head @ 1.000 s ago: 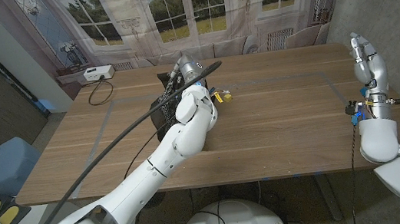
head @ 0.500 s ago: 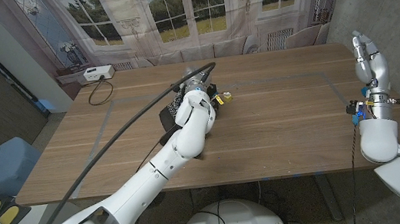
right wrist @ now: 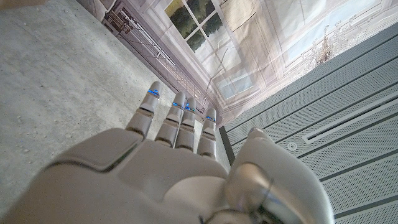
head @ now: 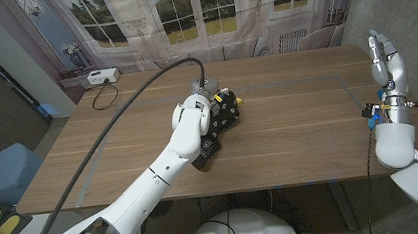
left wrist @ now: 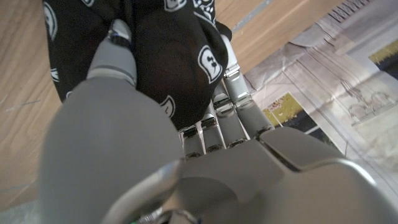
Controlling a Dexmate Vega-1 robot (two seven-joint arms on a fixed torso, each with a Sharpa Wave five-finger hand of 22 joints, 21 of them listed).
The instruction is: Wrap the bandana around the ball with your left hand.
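Desk (head: 292, 134) of brown wood takes most of the head view, from the lower left up to the upper right, and behind it hangs a printed backdrop (head: 203, 9) with windows and curtains. A white box (head: 97, 77) with a cable sits on the desk in the upper left of the frame, far from the work.

Next in size is the left arm, which comes from the lower left corner and reaches to the middle of the frame. The left hand (head: 202, 116) is closed around a dark bundle there. In the left wrist view this bundle is the bandana (left wrist: 168, 56), black cloth with white marks, and it is pulled round over something that I judge to be the ball. The fingers (left wrist: 231, 115) go along one side of the bundle and the thumb presses the other side, so the cloth is kept tight against the round shape. The ball itself is hidden under the cloth. I think the wrapping is almost done, and the hold is there to lower the bundle to the desk and set it down.

The right hand (head: 384, 62) stands at the right edge of the frame, raised over the desk's corner, fingers straight and apart, holding nothing. It is kept away because the task belongs to the left hand.
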